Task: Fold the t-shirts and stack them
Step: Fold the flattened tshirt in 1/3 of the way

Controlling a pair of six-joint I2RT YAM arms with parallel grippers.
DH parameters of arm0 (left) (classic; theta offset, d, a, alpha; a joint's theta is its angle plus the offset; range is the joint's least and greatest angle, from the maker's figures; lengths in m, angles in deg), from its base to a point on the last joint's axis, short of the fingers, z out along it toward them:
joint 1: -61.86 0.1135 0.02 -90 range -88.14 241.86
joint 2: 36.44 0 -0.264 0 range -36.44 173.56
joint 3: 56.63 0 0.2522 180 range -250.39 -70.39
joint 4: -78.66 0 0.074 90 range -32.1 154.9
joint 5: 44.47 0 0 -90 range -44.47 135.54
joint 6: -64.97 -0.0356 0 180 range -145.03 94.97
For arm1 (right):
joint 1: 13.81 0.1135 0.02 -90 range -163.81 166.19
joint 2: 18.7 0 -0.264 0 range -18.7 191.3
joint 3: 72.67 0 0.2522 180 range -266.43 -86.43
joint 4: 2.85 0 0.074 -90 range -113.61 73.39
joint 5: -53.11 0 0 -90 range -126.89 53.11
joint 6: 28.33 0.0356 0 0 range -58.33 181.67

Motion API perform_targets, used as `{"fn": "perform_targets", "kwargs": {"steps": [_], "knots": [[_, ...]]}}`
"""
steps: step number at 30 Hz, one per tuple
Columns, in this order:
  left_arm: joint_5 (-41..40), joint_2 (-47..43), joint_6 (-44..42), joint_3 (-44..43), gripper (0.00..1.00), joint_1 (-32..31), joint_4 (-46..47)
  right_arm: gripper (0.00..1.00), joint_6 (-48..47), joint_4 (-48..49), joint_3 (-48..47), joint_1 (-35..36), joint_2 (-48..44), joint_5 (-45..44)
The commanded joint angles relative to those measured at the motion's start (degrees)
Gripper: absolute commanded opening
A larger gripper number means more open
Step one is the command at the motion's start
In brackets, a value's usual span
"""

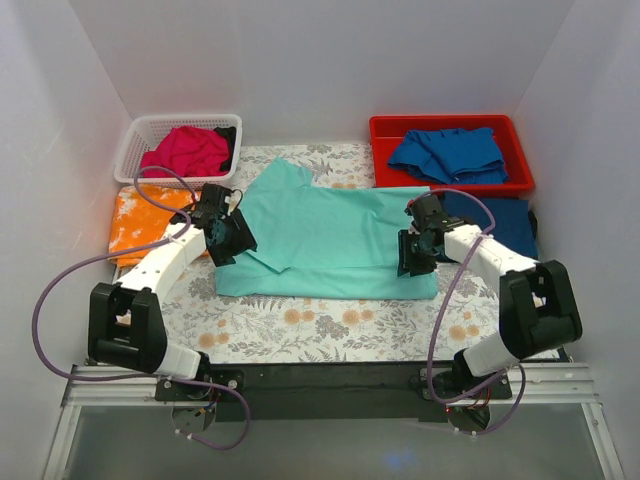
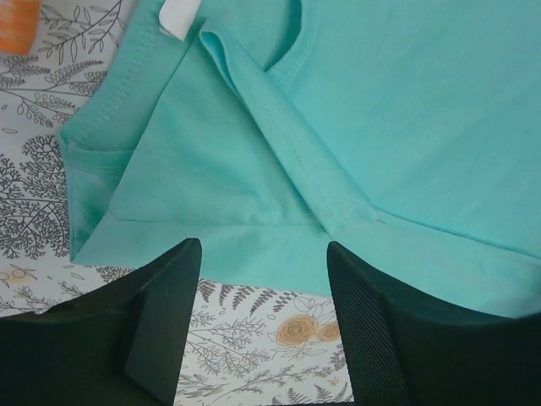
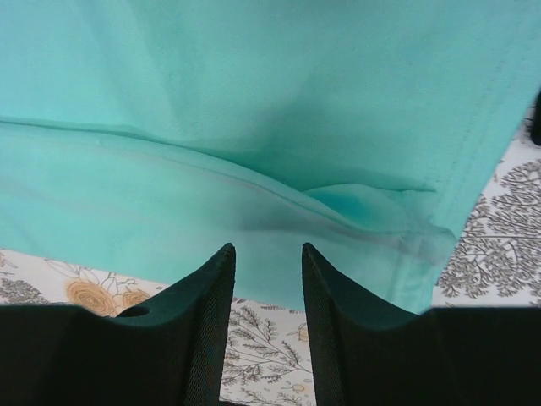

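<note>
Both grippers hang empty at the near long edge of the plain mint-teal cloth t-shirt (image 1: 330,235). The left gripper (image 1: 228,238) has its black fingers spread wide and the right gripper (image 1: 415,250) shows only a narrow gap; neither pinches any fabric. This shirt lies flat on the white sheet printed with grey ferns and orange flowers (image 1: 300,325), its long axis running left to right between the arms. Its collar-and-sleeve end is under the left gripper and its hem end under the right. Each arm is nearest its own end, so lifting that edge away from the bases likely needs both together.
</note>
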Motion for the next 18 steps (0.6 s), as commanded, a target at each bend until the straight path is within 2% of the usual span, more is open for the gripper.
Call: {"fn": "perform_targets", "kwargs": {"steps": [1, 7, 9, 12, 18], "knots": [[1.49, 0.81, 0.87, 1.65, 0.59, -0.21, -0.99, 0.43, -0.92, 0.17, -1.34, 0.14, 4.71, 3.83], [0.6, 6.08, 0.34, 1.83, 0.58, -0.21, -1.24, 0.42, -1.71, 1.57, -3.36, 0.22, 9.28, 6.38], [-1.85, 7.23, 0.34, 2.53, 0.58, -0.12, -1.51, 0.42, -1.98, 1.66, -3.1, 0.22, 10.42, 6.91], [-3.87, 7.06, 1.48, 3.67, 0.59, 0.05, -3.7, 0.41, -1.98, 1.49, -2.31, 0.22, 11.31, 7.0], [-2.92, 3.72, 5.17, 10.26, 0.59, 0.41, -8.8, 0.4, -1.63, -1.76, 0.23, 0.22, 9.21, 5.16]]}}
